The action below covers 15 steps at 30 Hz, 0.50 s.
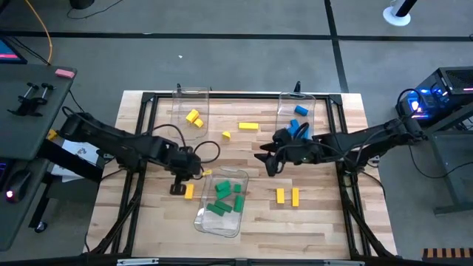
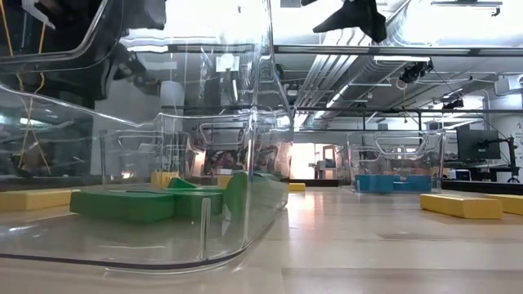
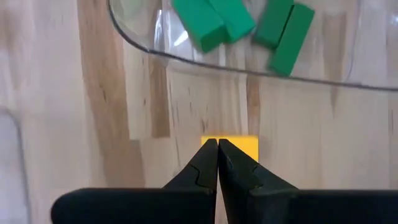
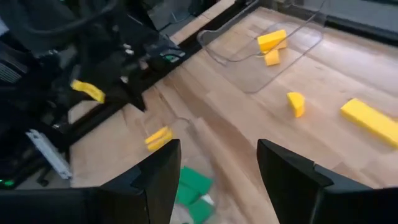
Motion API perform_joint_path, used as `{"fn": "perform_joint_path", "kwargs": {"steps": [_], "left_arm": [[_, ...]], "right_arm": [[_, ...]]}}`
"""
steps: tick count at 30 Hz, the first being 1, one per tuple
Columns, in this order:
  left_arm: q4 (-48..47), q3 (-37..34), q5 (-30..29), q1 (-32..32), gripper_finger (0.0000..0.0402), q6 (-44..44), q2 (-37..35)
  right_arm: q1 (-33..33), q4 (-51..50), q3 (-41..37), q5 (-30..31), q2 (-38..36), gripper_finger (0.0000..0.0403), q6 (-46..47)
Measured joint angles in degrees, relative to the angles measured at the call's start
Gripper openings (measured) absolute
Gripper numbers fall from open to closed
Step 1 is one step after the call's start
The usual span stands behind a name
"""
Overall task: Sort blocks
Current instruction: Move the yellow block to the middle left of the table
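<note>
My left gripper (image 1: 177, 189) (image 3: 217, 143) hangs shut above the table, left of the near clear bin (image 1: 211, 222). It holds nothing; a yellow block (image 1: 189, 192) (image 3: 246, 148) lies flat on the wood just beyond its tips. Several green blocks (image 1: 223, 198) (image 3: 214, 22) lie in that bin. My right gripper (image 1: 266, 165) (image 4: 217, 165) hovers open over the table's middle with nothing between its fingers. Blue blocks (image 1: 299, 118) lie in the far right bin, yellow blocks (image 1: 194, 118) in the far left one.
Loose yellow blocks lie on the wood: a bar (image 1: 248, 126) and a small piece (image 1: 226, 135) at the far middle, two short bars (image 1: 287, 196) near the right. A black frame (image 1: 140, 100) rims the table. Bare wood shows between the bins.
</note>
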Motion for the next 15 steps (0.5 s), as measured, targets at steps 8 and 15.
{"fn": "perform_joint_path", "kwargs": {"steps": [8,15], "left_arm": [[7.8,-6.77,-0.02,-0.53,0.0,-6.89,0.19],[11.17,-7.09,0.19,-0.12,0.0,-1.48,0.19]], "right_arm": [[5.47,0.31,0.0,1.94,0.23,0.0208,4.89],[8.21,0.23,0.0,6.11,2.0,0.0208,6.77]]}}
